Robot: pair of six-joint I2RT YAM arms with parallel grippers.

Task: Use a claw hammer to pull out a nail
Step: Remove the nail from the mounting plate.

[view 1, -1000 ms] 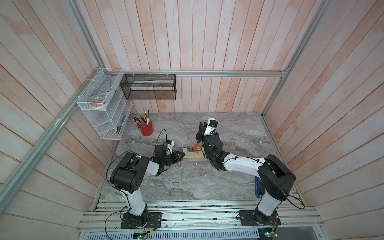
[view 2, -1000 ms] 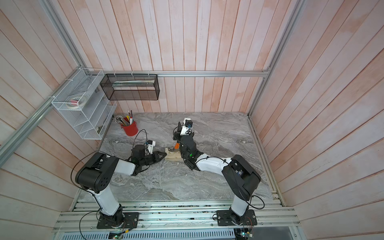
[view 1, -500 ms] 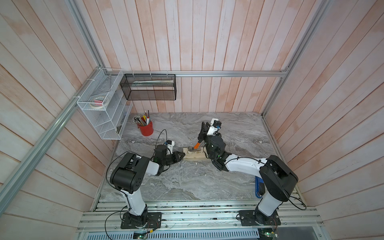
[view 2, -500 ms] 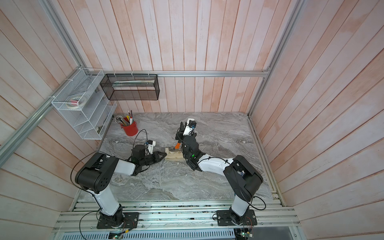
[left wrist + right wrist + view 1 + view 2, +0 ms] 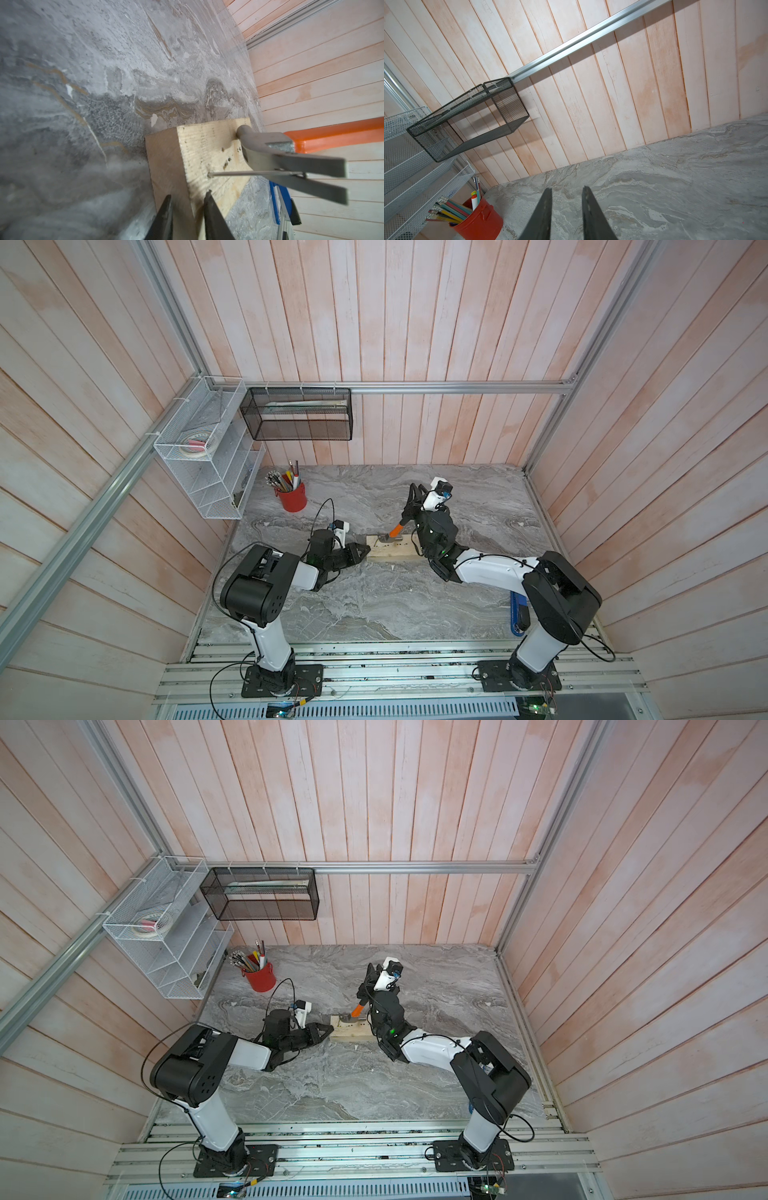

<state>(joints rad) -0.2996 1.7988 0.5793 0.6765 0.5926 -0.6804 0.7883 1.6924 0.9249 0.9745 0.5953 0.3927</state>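
Two claws shared the job: the left claw clamped narrowly on the near end of the pale, rough-sawn wooden block, pinning it to the veined grey surface against the pull. Just beyond its tips, the claw hammer hooked its smooth steel fork under the head of a thin, straight nail, nearly drawn free. The right claw, partly open, seemed to grip the handle for leverage.

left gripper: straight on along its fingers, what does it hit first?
The wood block: the left gripper has a finger on either side of its end. Pushed further, the finger on the nailed face looks lined up with the nail, though depth is unclear.
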